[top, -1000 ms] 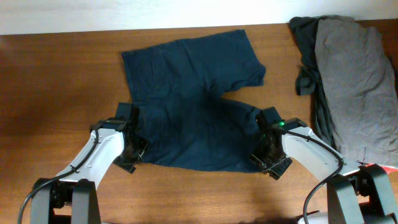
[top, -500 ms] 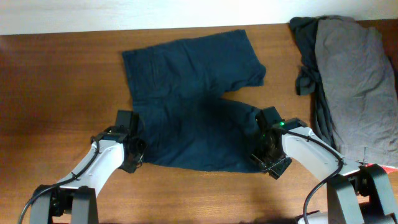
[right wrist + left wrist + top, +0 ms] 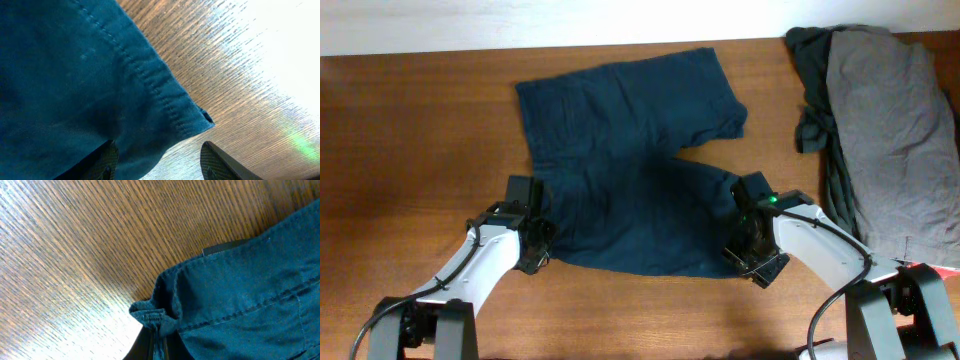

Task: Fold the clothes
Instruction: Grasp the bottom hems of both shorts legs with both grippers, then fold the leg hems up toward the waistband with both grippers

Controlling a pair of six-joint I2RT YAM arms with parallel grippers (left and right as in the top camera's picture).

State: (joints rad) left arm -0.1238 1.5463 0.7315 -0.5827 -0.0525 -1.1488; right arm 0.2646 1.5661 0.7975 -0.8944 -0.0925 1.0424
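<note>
The shorts lie spread on the middle of the table, no fold made yet, with the left gripper pinching their near left corner and the right gripper open around the near right hem (the grey pile also waits).

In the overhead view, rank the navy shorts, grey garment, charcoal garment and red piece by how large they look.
1. navy shorts
2. grey garment
3. charcoal garment, ranked on its visible part only, since the grey one covers much of it
4. red piece, a sliver cut off at the frame edge
</note>
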